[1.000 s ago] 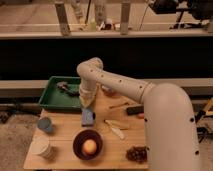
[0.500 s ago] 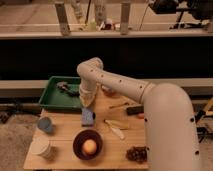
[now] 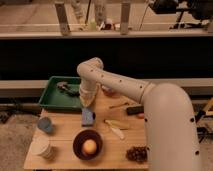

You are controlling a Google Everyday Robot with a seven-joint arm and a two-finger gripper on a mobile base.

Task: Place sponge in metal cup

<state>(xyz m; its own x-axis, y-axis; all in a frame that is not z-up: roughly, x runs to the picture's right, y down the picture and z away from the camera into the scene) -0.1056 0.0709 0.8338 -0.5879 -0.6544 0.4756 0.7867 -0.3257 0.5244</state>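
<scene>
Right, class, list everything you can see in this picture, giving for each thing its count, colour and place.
sponge: 1, blue, table middle, under the gripper
green tray: 1, back left of table, small dark things inside
blue-grey cup: 1, left side
white cup: 1, front left
brown bowl: 1, front middle, orange ball inside
pale utensil: 1, right of sponge
dark cluster: 1, front right
wooden table: 1, light brown
arm: 1, white, from the right
gripper: 1, above the sponge
</scene>
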